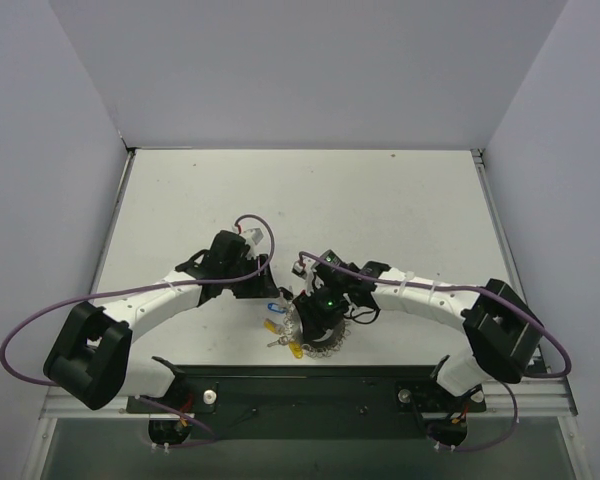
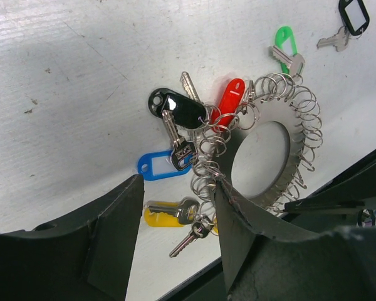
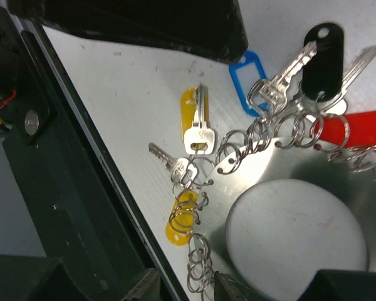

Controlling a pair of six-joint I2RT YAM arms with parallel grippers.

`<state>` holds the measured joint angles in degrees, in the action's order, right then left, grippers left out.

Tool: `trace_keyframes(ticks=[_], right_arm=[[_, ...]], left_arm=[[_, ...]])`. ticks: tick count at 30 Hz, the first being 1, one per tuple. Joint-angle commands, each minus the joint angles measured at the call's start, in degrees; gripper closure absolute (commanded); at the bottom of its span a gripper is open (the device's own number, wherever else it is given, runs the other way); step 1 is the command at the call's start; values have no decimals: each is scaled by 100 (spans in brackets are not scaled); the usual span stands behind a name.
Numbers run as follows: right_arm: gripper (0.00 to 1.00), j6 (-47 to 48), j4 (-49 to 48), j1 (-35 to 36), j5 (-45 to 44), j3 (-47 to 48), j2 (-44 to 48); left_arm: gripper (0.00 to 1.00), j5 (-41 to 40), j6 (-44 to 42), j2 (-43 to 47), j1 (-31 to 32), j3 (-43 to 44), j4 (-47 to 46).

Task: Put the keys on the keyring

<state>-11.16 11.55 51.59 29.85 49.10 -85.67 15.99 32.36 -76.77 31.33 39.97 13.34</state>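
- Large flat silvery keyring (image 2: pixel 282 119), its rim crowded with small split rings, lies on the white tabletop (image 2: pixel 81 94) near the front edge, under the right gripper.
- Small metal keys (image 2: pixel 175 132) with black, red, blue and yellow plastic tags cluster at its left rim, apparently threaded on.
- Green-tagged key (image 2: pixel 287 53) touches the far rim; attached or not, cannot tell.
- Black-tagged key (image 2: pixel 344 28) lies loose, well apart from the keyring.
- Left gripper (image 2: pixel 177 207) hovers over the yellow-tag side, jaws moderately open, nothing held.
- Right gripper (image 3: pixel 187 287): jaws narrowed but gapped, straddling split rings on the near rim; no firm hold visible.
- Step, as I judge: securing the keyring before threading another key.
- Next calls for a steady pinch on the rim, then fetching the loose key.
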Motion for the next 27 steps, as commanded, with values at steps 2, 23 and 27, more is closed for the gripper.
trace_keyframes(ticks=[2,23,27], right_arm=[[62,-413,471,140,347,144,-248],[69,-809,515,237,346,47,-925],[74,-826,515,228,408,21,-925]], left_arm=[[42,-149,-124,-57,-31,99,168],[42,-298,-186,-31,-31,82,248],[42,-307,-186,-31,-31,82,248]])
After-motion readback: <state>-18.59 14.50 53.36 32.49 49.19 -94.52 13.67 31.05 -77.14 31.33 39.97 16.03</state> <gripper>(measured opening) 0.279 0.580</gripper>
